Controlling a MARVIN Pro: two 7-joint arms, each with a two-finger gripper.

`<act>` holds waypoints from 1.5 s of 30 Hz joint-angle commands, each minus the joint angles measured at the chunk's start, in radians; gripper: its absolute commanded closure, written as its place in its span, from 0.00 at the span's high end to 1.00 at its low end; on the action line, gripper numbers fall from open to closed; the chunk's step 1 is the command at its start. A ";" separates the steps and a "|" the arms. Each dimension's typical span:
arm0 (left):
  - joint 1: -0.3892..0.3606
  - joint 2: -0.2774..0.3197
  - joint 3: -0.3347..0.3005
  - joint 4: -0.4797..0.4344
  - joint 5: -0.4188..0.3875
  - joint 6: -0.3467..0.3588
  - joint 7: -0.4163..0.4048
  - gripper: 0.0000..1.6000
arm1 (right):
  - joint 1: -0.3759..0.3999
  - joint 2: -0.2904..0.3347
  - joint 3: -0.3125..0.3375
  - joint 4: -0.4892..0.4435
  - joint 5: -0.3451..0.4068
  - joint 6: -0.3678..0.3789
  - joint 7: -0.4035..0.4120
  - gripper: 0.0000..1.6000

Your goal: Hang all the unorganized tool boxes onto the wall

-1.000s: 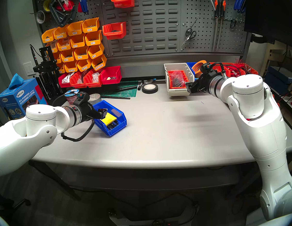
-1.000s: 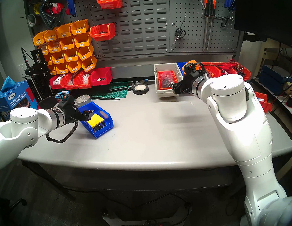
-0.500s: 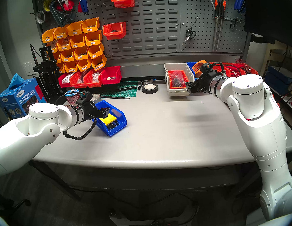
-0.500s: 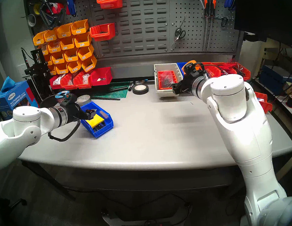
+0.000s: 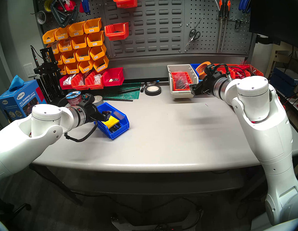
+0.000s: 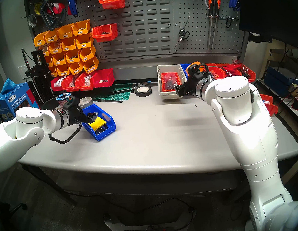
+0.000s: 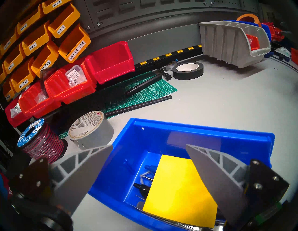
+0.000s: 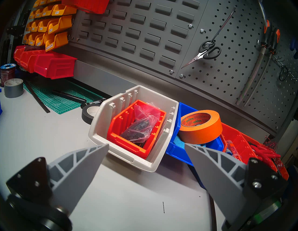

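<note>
Toward the desk's (image 5: 165, 138) left edge, the left claw (image 7: 149, 150) has crept a little further over the near blue bin (image 5: 112, 120), which sits on the desk just in front of the grey tape roll (image 7: 91, 129). The claw is released, its fingers (image 7: 90, 167) spread wide, one outside the bin's side wall and one above the yellow sheet (image 7: 179, 185) inside; nothing is gripped yet. That small advance suggests the arm is lining up on this bin's rim, so the first pickup looks close but not begun.

At the desk's back right corner, the beige bin (image 8: 129, 154) with an orange-red box inside has kept its place, the second blue bin (image 8: 185, 153) touching its right side and carrying an orange tape roll (image 8: 200, 127). The right claw (image 8: 146, 147) has not shifted; it hangs released just short of the beige bin.

The slotted wall panel (image 5: 153, 20) behind carries none of the three bins.
</note>
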 commanded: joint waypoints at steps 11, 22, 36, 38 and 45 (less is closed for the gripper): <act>-0.066 -0.062 0.002 0.085 0.098 -0.002 -0.114 1.00 | 0.013 -0.002 0.002 -0.010 0.002 -0.003 0.001 1.00; -0.086 -0.081 0.004 0.121 0.135 -0.007 -0.177 1.00 | 0.013 -0.002 0.002 -0.010 0.002 -0.003 0.001 1.00; -0.092 -0.094 0.008 0.155 0.164 -0.027 -0.251 1.00 | 0.013 -0.002 0.002 -0.010 0.002 -0.003 0.001 1.00; -0.094 -0.093 0.012 0.159 0.181 -0.041 -0.276 0.12 | 0.013 -0.002 0.002 -0.010 0.002 -0.003 0.001 1.00; -0.109 -0.111 0.022 0.179 0.218 -0.057 -0.337 0.00 | 0.013 -0.002 0.002 -0.010 0.002 -0.003 0.001 1.00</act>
